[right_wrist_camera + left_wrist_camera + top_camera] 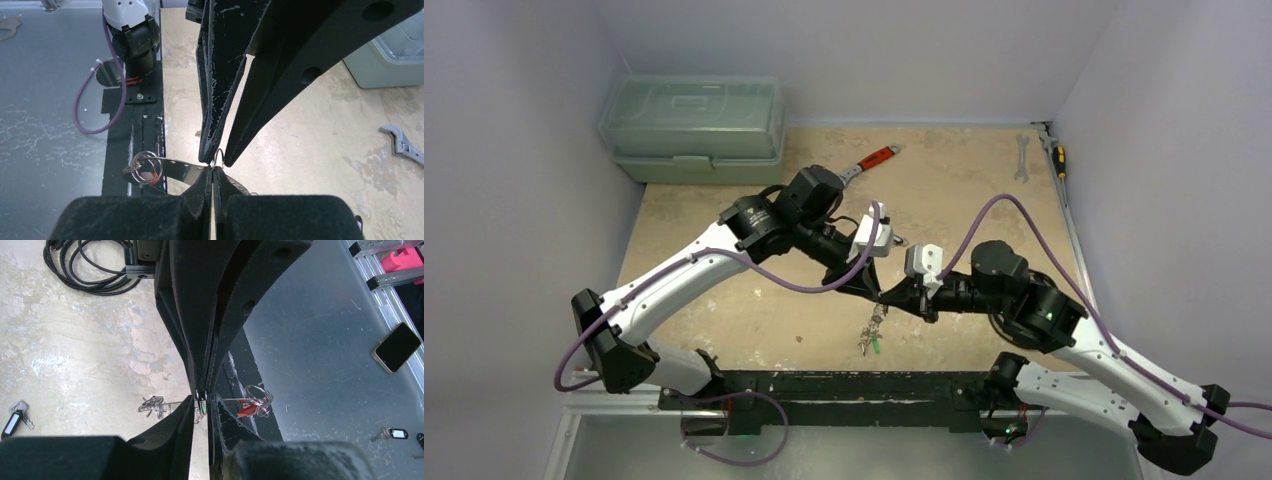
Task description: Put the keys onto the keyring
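**Two arms, one thin loop.** In the overhead view the left gripper is reaching in from the left of the frame and the right gripper from the right, and they are meeting tip to tip over the middle of the table. The right is pinching the keyring and the left is still closing on it. The left claw's fingers are showing a narrow slit with the wire between them, not yet clamped. The right claw's fingers are lying pressed together on the wire.

The keys are dangling just below that meeting point, with a green tag hanging lowest. In the left wrist view a red tag is hanging to the right of the fingers.

The loop is looking light, springy and slick, and likely to twist or slide between the pads. The safest hold is probably close to its opening. The keys are tiny, hard and apt to swing, so they are best taken by the flat metal head and not the tag.

- **Overhead, upper left:** a green toolbox is sitting there.
- **Overhead, above centre:** a red-handled wrench is lying right beside the left arm.
- **Overhead, upper right:** a spanner and a screwdriver are lying well clear of the arms.
- **Left wrist view, lower left:** a black-tagged key is waiting loose on the table.
- **Left wrist view, lower right:** a second tagged key is lying on a grey surface, with a phone above it.

Nothing on the table is blocking the work. The crowding is coming from the four fingers themselves, which are hiding much of the wire.
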Controlling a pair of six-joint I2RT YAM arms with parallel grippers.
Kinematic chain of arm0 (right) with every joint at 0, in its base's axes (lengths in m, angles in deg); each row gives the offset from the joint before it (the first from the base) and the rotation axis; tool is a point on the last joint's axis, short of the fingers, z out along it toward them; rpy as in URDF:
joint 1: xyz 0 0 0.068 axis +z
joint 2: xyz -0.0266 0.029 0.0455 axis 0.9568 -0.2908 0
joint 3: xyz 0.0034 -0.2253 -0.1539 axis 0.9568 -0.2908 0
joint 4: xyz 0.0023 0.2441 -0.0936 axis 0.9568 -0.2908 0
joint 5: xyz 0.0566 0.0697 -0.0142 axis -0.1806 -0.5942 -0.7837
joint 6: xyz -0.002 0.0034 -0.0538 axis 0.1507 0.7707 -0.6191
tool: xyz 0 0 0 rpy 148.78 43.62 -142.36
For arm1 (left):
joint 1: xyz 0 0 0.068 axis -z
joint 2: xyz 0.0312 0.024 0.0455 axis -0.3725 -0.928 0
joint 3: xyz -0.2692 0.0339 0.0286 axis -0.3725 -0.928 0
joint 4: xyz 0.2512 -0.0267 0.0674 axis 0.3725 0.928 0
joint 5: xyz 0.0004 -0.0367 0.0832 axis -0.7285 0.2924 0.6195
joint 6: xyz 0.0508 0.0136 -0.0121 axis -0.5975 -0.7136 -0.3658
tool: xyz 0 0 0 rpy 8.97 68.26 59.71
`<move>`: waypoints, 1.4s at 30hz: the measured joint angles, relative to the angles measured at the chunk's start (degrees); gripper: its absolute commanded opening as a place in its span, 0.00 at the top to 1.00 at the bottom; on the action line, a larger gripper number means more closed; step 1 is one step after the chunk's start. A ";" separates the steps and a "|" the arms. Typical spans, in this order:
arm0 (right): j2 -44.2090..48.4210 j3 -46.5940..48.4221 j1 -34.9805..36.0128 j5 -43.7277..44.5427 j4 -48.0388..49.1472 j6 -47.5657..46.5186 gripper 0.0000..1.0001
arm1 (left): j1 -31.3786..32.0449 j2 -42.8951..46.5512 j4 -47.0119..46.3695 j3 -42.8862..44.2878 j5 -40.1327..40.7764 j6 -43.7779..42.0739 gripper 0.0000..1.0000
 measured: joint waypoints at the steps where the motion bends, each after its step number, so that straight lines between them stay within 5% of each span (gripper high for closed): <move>1: -0.02 0.00 0.00 0.09 0.00 0.00 1.00 | 0.00 -0.09 0.02 0.00 0.00 0.00 0.88; 5: -0.26 0.00 0.00 0.70 0.02 0.00 1.00 | 0.02 -0.42 0.02 -0.04 0.02 -0.02 0.89; 9: -0.61 0.00 0.00 0.83 -0.07 0.02 1.00 | 0.04 -0.59 -0.07 -0.42 0.02 -0.04 1.00; 15: -1.09 0.00 -0.04 1.11 -0.94 0.02 1.00 | 0.13 -0.50 -0.90 -1.90 -0.02 0.02 1.00; 17: -0.94 0.00 -0.02 2.03 -1.46 0.17 0.88 | 0.15 -0.09 -2.45 -3.06 0.07 0.55 1.00; 20: 0.00 -0.02 0.02 4.22 -1.05 1.16 0.57 | 0.13 1.46 -5.57 -5.57 1.42 2.62 1.00; 22: 1.55 -0.09 0.00 5.49 1.05 1.95 0.49 | 0.15 2.56 -7.65 -7.48 2.47 4.07 1.00; 34: 16.41 -8.52 0.07 14.62 15.61 10.93 0.52 | 0.13 17.00 -34.40 -24.24 9.25 16.74 1.00; 42: 17.64 -14.43 0.07 14.03 24.37 18.23 0.59 | 0.13 24.09 -58.01 -36.65 14.19 27.89 1.00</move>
